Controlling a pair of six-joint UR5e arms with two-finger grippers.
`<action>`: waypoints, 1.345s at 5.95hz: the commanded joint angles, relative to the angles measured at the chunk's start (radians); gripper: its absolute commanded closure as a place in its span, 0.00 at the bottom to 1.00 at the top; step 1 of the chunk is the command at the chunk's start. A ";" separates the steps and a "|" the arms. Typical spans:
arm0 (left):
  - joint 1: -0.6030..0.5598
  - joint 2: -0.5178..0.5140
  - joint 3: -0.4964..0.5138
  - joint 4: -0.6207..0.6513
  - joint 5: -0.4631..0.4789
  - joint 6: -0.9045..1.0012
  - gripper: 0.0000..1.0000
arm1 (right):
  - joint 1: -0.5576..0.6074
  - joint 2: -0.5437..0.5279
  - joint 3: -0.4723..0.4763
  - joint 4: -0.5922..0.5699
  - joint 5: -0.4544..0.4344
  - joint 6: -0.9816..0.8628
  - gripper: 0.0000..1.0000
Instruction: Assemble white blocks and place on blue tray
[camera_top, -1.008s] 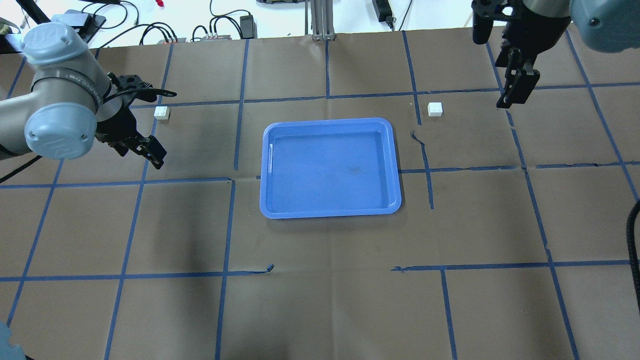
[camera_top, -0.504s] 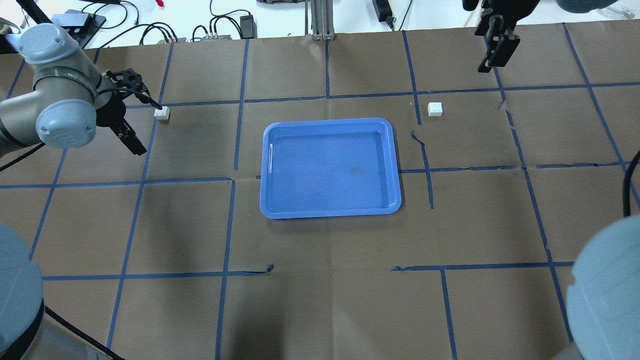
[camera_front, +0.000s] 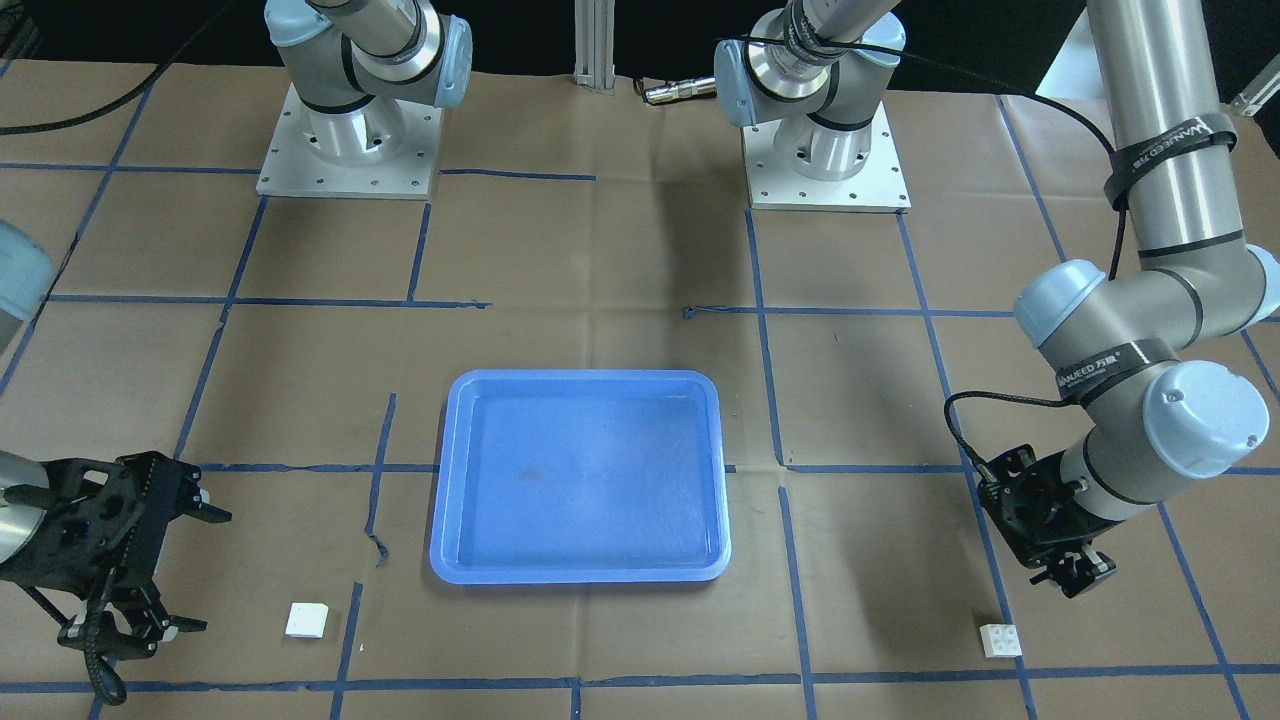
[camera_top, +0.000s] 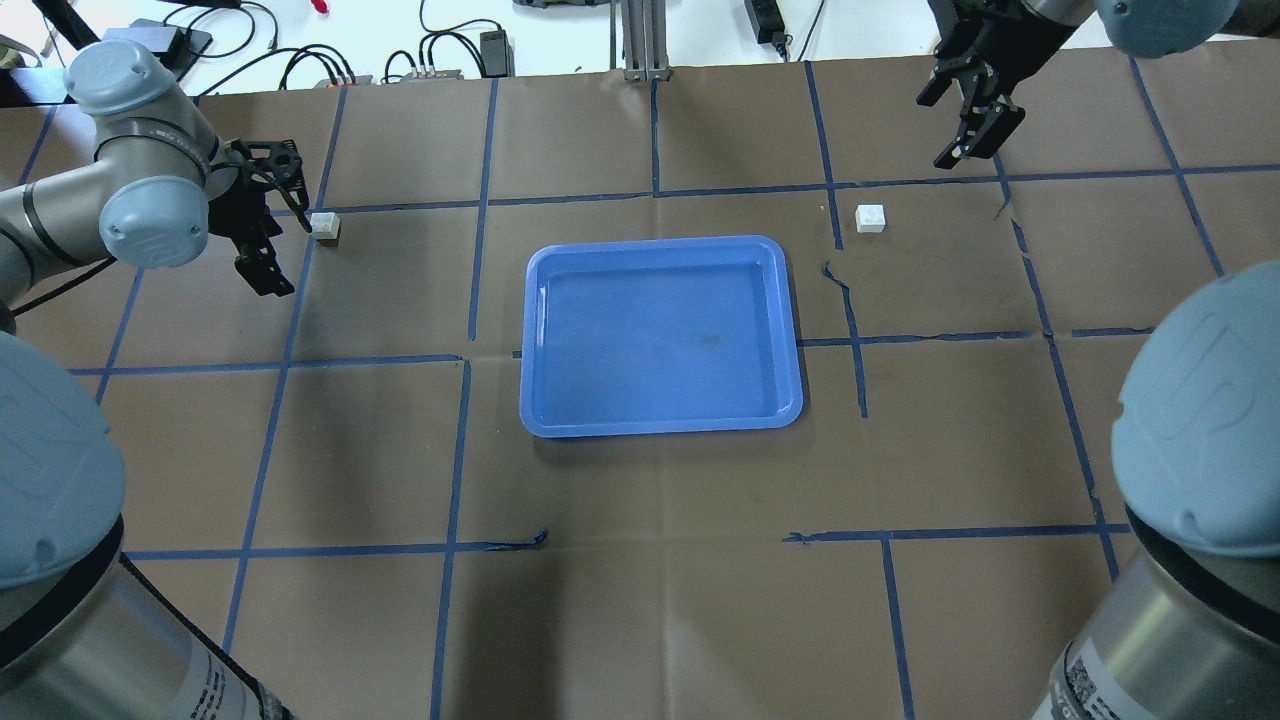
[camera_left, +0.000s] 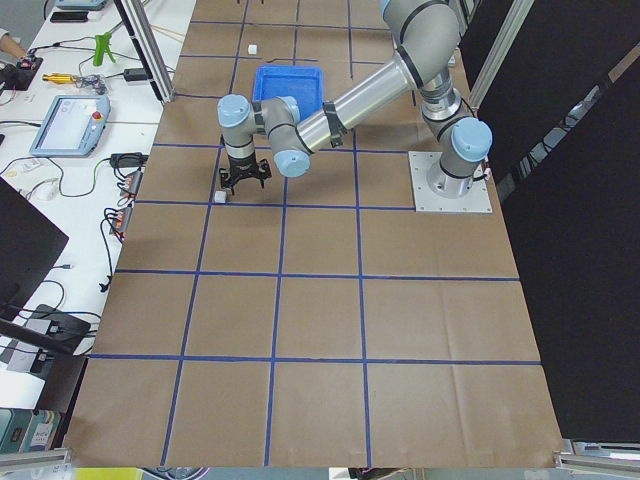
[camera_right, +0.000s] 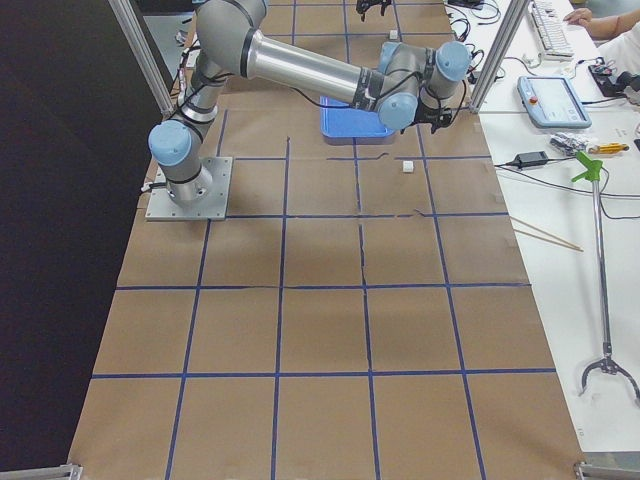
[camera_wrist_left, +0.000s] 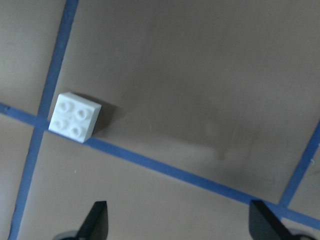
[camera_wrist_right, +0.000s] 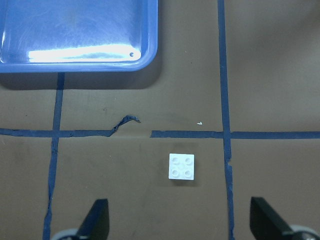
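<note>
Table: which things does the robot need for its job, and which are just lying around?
Needed: left white block, by the left gripper; right white block, by the right gripper; blue tray.
Just lying around: cables behind the table; control tablet beside it.

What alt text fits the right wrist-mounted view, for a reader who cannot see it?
A small white block with four studs lies untouched on brown paper, beside crossing blue tape lines. The open right gripper shows two fingertips at the bottom edge, either side of the block. A corner of the blue tray fills the upper left.
</note>
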 joint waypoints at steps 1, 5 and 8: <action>-0.002 -0.067 0.083 -0.002 -0.025 0.212 0.02 | -0.023 0.066 0.067 -0.015 0.117 -0.062 0.00; -0.014 -0.175 0.258 -0.105 -0.079 0.289 0.02 | -0.031 0.121 0.176 -0.260 0.143 -0.069 0.00; -0.018 -0.222 0.300 -0.107 -0.079 0.290 0.02 | -0.029 0.146 0.176 -0.268 0.162 -0.069 0.02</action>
